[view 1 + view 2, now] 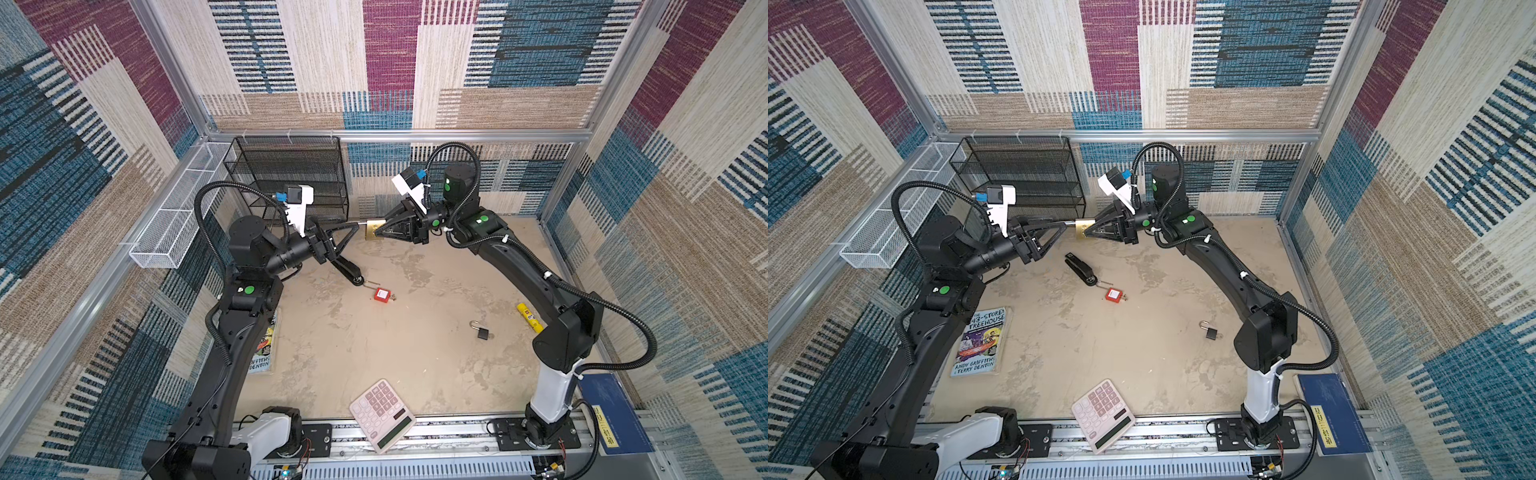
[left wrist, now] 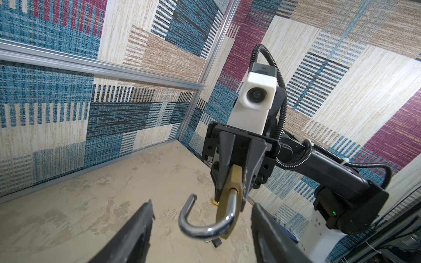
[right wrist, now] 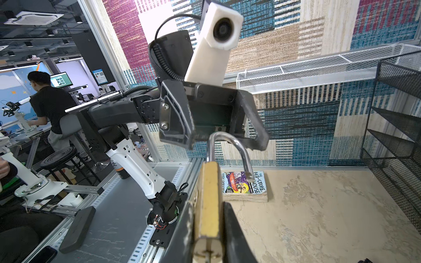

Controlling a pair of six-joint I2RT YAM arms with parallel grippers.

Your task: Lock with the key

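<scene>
The big sandy-brown table top [image 1: 415,353] lies under two tall black robot arms, the left arm [image 1: 232,332] and the right arm [image 1: 519,266]. They reach toward each other and meet high up near the back wall. The right claw [image 1: 381,232] is pressed tight on the flat sides of the shiny gold metal padlock [image 1: 372,230], so the lock hangs in the air well above the table, between the two claws. The left claw [image 2: 202,205] is spread apart, with one black finger on each side of the lock's curved silver metal loop [image 2: 232,205]. Neither finger seems to touch the loop. The lock lies long-ways on the line from one claw to the other: its gold body sits in the right claw and its loop end sticks out at the left claw. The loop is open. One leg sits in the body, and the free tip is swung out to the side, away from its hole. So the left arm is the one closest to the loop, and I think it has to turn that tip back over the hole and push it in. The keyhole end [image 3: 206,252] points back into the right claw, and I cannot tell if a key is in it.
</scene>
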